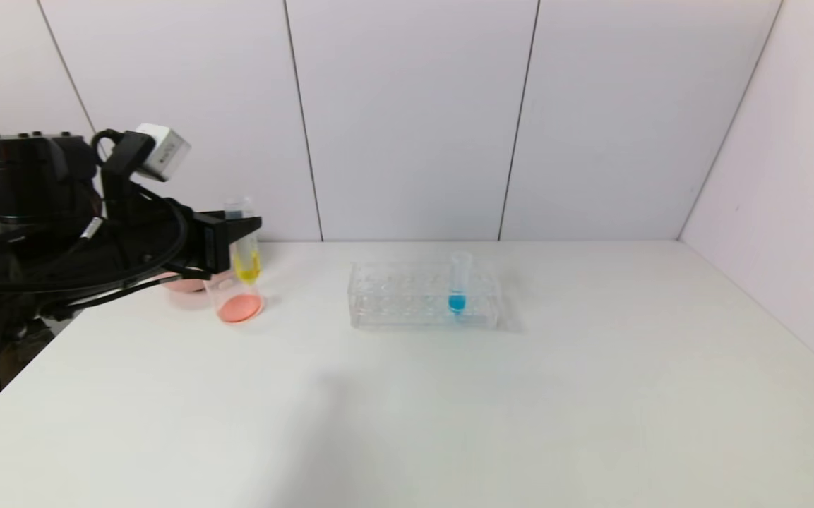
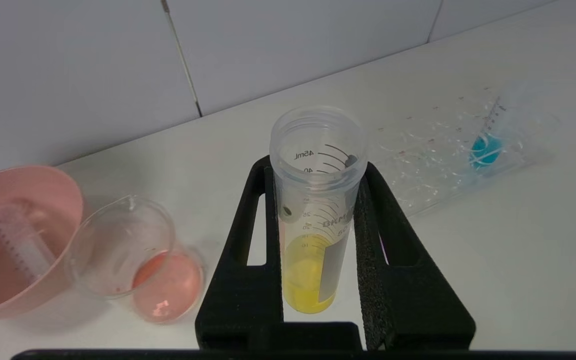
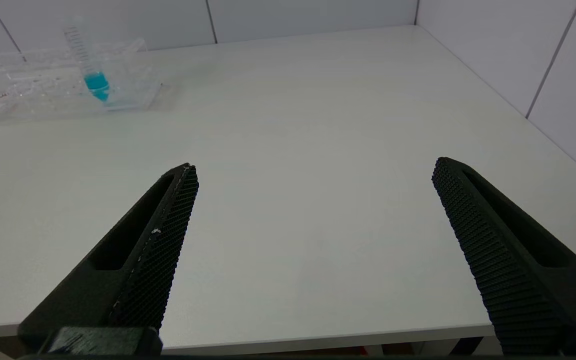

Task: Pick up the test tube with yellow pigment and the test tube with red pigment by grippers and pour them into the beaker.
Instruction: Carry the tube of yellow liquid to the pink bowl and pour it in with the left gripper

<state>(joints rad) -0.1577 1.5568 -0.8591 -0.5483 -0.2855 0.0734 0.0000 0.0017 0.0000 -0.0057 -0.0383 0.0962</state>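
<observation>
Left gripper [image 1: 241,236]: clamps the test tube with yellow pigment [image 1: 246,247] upright, just above the beaker [image 1: 238,302].
Rack [image 1: 424,295]: well right of the beaker.

Three test tubes in all: one test tube with yellow pigment [image 1: 246,262], one blue-tipped tube [image 1: 457,302], and one emptied tube [image 2: 18,242] lying in the bowl. One beaker [image 1: 239,302], one pink bowl [image 2: 63,200] and one clear rack [image 1: 392,300] stand toward the counter's [image 1: 449,409] far edge. Two grippers: left [image 2: 317,200], right [image 3: 312,172].
</observation>
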